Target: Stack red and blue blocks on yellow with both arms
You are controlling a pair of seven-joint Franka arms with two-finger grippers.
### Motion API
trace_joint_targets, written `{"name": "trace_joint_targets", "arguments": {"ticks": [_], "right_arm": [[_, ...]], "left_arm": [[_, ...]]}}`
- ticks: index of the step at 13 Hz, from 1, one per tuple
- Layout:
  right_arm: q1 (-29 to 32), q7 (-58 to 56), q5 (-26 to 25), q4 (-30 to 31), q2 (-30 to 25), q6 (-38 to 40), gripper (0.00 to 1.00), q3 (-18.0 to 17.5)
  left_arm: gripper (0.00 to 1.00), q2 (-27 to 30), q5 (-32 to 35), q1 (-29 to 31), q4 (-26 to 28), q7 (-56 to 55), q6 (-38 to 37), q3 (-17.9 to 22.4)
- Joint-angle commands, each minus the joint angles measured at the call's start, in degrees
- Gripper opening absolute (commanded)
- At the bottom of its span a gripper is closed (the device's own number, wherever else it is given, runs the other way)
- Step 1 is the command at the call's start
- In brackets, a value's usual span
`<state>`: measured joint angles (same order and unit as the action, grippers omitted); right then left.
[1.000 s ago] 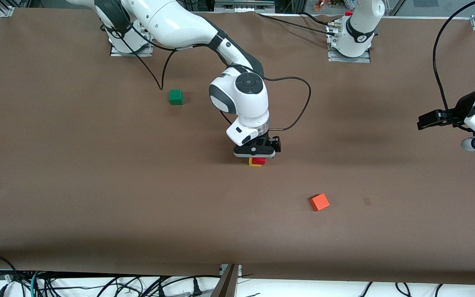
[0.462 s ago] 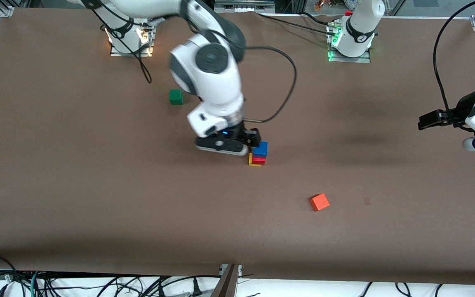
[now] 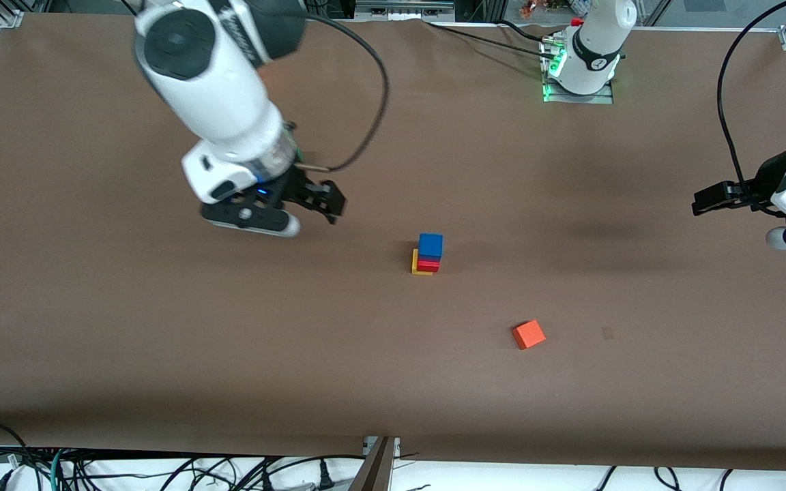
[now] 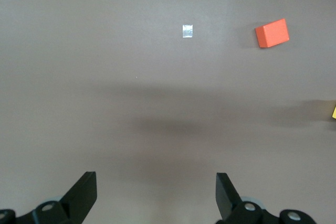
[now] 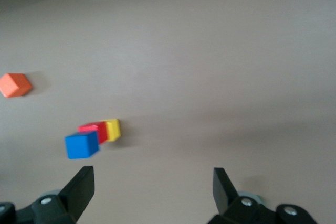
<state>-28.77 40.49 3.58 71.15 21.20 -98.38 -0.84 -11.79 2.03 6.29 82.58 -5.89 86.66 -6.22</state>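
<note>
The blue block [image 3: 430, 244] sits on the red block [image 3: 428, 265], which sits on the yellow cube [image 3: 415, 262] near the middle of the table. The stack is slightly offset, so a strip of yellow shows toward the right arm's end. The right wrist view shows blue [image 5: 82, 145], red [image 5: 94, 129] and yellow [image 5: 112, 128]. My right gripper [image 3: 256, 219] is open and empty, raised over bare table well away from the stack toward the right arm's end; its jaws [image 5: 152, 190] stand wide apart. My left gripper [image 3: 785, 237] waits open and empty [image 4: 156, 192] at the left arm's end.
An orange-red cube [image 3: 528, 334] lies nearer the front camera than the stack, toward the left arm's end; it also shows in the left wrist view [image 4: 272, 33] and the right wrist view [image 5: 14, 85]. A small pale mark [image 3: 608, 333] lies beside it.
My right gripper let go of the blue block on top of the red one, then rose and swung away toward the right arm's end. The left arm has not moved.
</note>
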Motion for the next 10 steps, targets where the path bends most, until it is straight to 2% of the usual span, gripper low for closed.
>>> {"name": "trace_joint_targets", "arguments": {"ticks": [1, 3, 5, 7, 8, 10], "right_arm": [[6.42, -9.51, 1.08, 11.27, -10.37, 3.17, 1.00, -1.09], [12.04, -17.42, 0.90, 15.39, -15.29, 5.99, 1.00, -1.53], [18.02, -25.86, 0.64, 20.06, -19.51, 6.09, 1.00, -3.55], [19.10, -28.70, -0.41, 20.78, -20.94, 7.57, 1.00, -3.03], [19.01, -29.06, -2.24, 20.26, -20.85, 8.54, 1.00, -2.33], [18.84, -29.06, -2.70, 19.29, -20.24, 8.55, 1.00, -2.23]], "left_arm": [[1.00, 0.72, -0.63, -0.23, 0.13, 0.96, 0.26, 0.34], [1.00, 0.72, -0.45, -0.31, 0.13, 0.88, 0.26, 0.34], [1.00, 0.72, -0.36, -0.31, 0.13, 0.88, 0.26, 0.34], [1.00, 0.72, -0.28, -0.31, 0.13, 0.88, 0.26, 0.42], [1.00, 0.72, -0.28, -0.31, 0.04, 0.88, 0.26, 0.34], [1.00, 0.72, -0.19, -0.31, 0.04, 0.79, 0.26, 0.42]]}}
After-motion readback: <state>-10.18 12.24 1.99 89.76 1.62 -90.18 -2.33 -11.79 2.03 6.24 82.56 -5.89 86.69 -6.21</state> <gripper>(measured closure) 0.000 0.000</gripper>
